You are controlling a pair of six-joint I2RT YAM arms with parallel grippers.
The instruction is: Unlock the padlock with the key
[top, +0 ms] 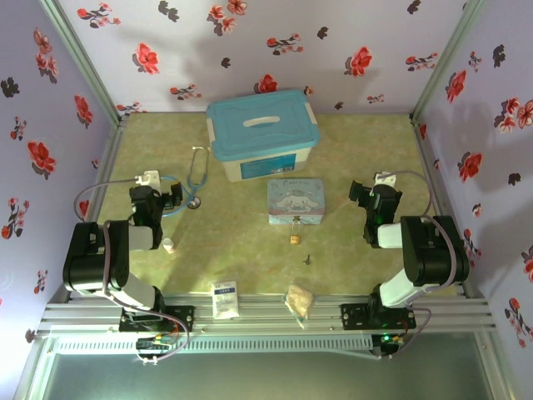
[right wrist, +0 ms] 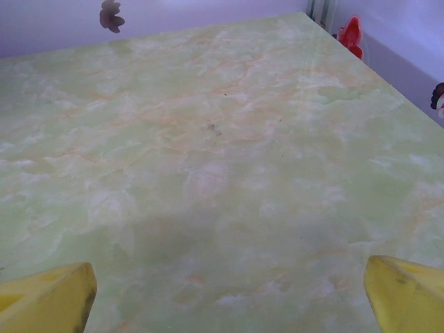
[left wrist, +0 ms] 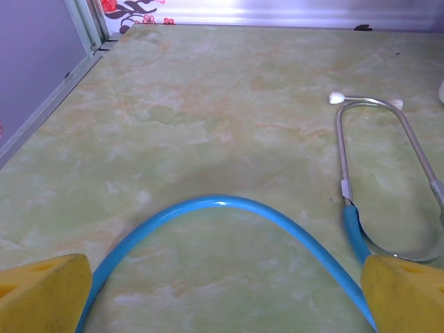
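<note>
The tiny brass padlock [top: 295, 238] with its thin silver shackle lies on the table just in front of the cartoon tin [top: 296, 201]. The small dark-grey key [top: 307, 260] lies a little nearer and to the right of it. My left gripper [top: 175, 198] rests at the left, far from both, open above the blue stethoscope tube [left wrist: 229, 208], with yellow fingertips [left wrist: 45, 291] wide apart. My right gripper [top: 360, 198] sits at the right, open over bare table, its yellow fingertips [right wrist: 406, 291] spread with nothing between them.
A blue lidded storage box [top: 262, 133] stands at the back centre. The stethoscope [top: 196, 179] lies left of it. A small white cylinder [top: 168, 245], a white sachet [top: 224, 298] and a tan snack packet [top: 300, 300] lie near the front rail. Floral walls enclose the table.
</note>
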